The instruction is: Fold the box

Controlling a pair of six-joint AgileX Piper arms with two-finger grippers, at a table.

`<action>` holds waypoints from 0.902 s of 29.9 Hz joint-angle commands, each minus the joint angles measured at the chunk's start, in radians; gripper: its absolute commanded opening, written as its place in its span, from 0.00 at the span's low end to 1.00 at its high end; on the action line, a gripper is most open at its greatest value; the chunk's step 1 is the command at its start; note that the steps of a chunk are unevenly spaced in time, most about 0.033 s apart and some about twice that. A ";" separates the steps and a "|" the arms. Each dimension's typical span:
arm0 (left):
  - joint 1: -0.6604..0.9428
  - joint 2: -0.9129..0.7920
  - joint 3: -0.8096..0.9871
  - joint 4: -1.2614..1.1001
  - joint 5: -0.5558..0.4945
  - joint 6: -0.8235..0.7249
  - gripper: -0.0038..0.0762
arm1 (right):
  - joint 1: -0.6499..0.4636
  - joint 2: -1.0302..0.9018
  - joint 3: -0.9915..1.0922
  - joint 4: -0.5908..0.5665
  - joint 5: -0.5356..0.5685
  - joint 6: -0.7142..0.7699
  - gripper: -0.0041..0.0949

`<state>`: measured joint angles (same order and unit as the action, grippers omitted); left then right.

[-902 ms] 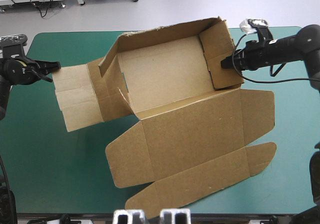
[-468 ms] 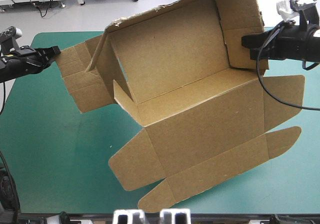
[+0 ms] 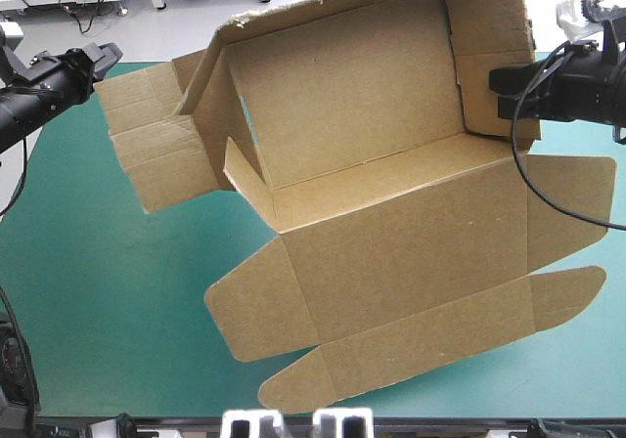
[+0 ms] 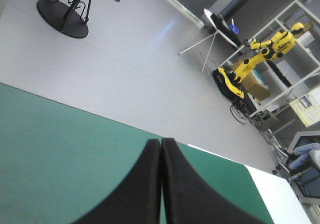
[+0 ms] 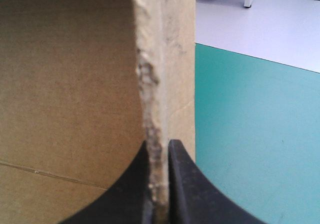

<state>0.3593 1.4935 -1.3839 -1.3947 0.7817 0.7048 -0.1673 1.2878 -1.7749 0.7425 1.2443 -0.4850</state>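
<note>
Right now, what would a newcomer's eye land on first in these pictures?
The brown box dominates: walls up, lid panel spread flat toward the near edge of the teal-green table. The right gripper pinches its right end wall, while the left gripper, shut on nothing, sits by the box's left flap.

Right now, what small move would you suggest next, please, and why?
Probably open the left pincer and take the loose end flap beside it: it is shut on nothing, while the right pincer alone holds the box by its end wall.
</note>
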 commanded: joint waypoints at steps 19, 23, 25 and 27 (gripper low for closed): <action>0.012 0.090 -0.035 -0.095 0.249 0.121 0.03 | -0.006 -0.115 -0.030 0.229 0.005 -0.006 0.02; 0.008 0.090 -0.035 -0.092 0.361 0.139 0.03 | -0.006 -0.101 -0.030 0.273 -0.021 -0.013 0.02; -0.001 0.084 -0.035 -0.091 0.404 0.140 0.03 | -0.006 -0.094 -0.030 0.274 -0.030 -0.024 0.02; -0.010 0.074 -0.035 -0.091 0.452 0.142 0.03 | -0.006 -0.083 -0.030 0.278 -0.040 -0.024 0.02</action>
<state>0.3655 1.6237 -1.3839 -1.4114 1.1500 0.8379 -0.1673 1.2051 -1.7749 0.9412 1.2443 -0.5090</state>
